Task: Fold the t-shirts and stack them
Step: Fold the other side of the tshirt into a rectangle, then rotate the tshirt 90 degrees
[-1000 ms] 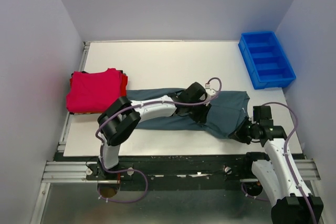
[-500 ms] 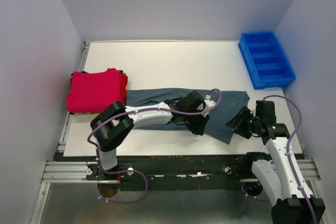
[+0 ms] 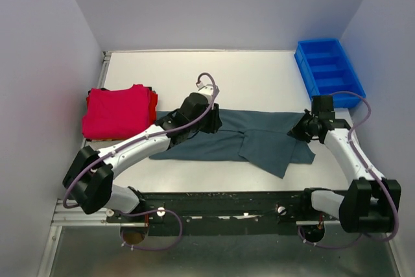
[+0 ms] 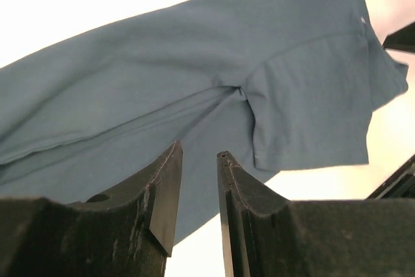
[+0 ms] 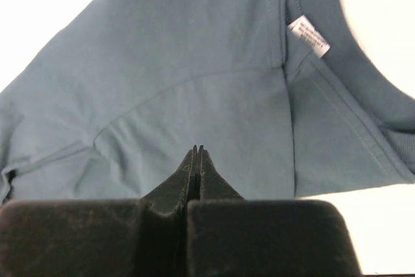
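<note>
The stack of red t-shirts (image 3: 117,112) lies just off the left end of the grey-teal t-shirt (image 3: 227,139), and that is where this shirt has to end up. My left gripper (image 4: 198,154) hangs over the shirt's left half, near its far edge. Its fingers are a narrow gap apart with nothing between them.

The shirt is stretched long across the table (image 3: 259,76), only partly folded. One loose flap pokes out past its near edge on the right half, and creases run to a pucker in the middle. I judge the next fold needs that flap squared first, so I should open wider, come down at the edge rather than mid-panel, and pinch both layers together.

My right gripper (image 5: 196,149) sits over the shirt's right end with its fingers pressed together, gripping nothing that I can see. The collar label (image 5: 308,35) lies just beyond its tips. That side should take the matching corner, so that both ends lift level and the cloth does not twist. The blue bin (image 3: 327,72) stands beyond the shirt's right end, clear of the fold.
</note>
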